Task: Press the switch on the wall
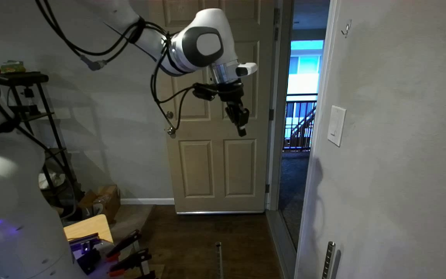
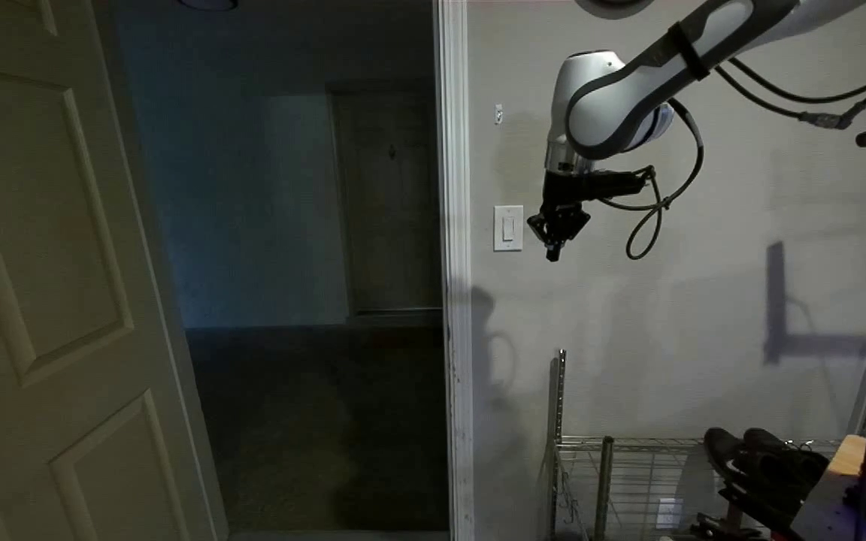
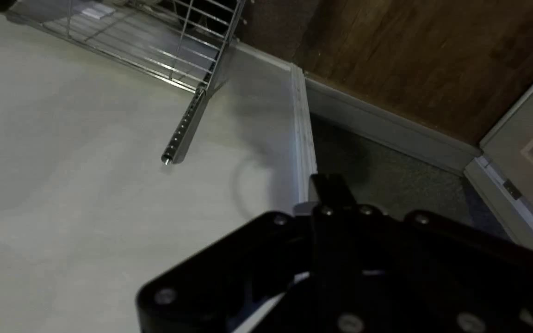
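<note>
The switch (image 1: 337,126) is a white upright plate on the wall (image 1: 401,162), beside the doorway trim. It also shows in an exterior view (image 2: 508,228) with a rocker in its middle, on the same wall (image 2: 621,330). My gripper (image 1: 241,131) points down, apart from the wall, with its fingertips near the height of the plate's lower part. In an exterior view the gripper (image 2: 552,254) appears just right of the switch. In the wrist view the fingertips (image 3: 335,178) are together with nothing between them. The wall (image 3: 86,185) fills the left there; the switch is out of view.
A cream panelled door (image 1: 217,166) stands open behind the arm. White trim (image 2: 457,263) edges the doorway. A metal hook (image 1: 346,28) is above the switch. A wire rack (image 2: 643,451) with upright posts (image 3: 185,125) and dark shoes (image 2: 764,458) stands low against the wall.
</note>
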Robot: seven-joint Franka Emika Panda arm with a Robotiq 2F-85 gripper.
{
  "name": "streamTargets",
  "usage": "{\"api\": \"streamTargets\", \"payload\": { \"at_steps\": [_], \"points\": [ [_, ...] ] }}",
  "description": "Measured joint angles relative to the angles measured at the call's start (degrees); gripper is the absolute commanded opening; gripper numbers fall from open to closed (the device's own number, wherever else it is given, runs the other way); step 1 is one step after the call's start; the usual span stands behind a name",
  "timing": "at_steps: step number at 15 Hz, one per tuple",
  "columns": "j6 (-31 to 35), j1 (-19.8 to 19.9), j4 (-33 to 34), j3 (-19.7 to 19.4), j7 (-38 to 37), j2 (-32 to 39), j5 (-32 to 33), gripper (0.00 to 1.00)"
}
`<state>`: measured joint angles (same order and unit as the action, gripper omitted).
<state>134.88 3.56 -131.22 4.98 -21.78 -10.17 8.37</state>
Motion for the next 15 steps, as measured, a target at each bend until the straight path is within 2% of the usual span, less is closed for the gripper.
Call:
{"api": "streamTargets", "payload": {
  "at_steps": [7,15],
  "points": [
    [6.4,0.1,8.1,-2.8,0.0,9.7,7.3,0.04],
    [6.5,-1.5,21.1,-6.5,0.0,19.5,8.3,0.05]
  ]
}}
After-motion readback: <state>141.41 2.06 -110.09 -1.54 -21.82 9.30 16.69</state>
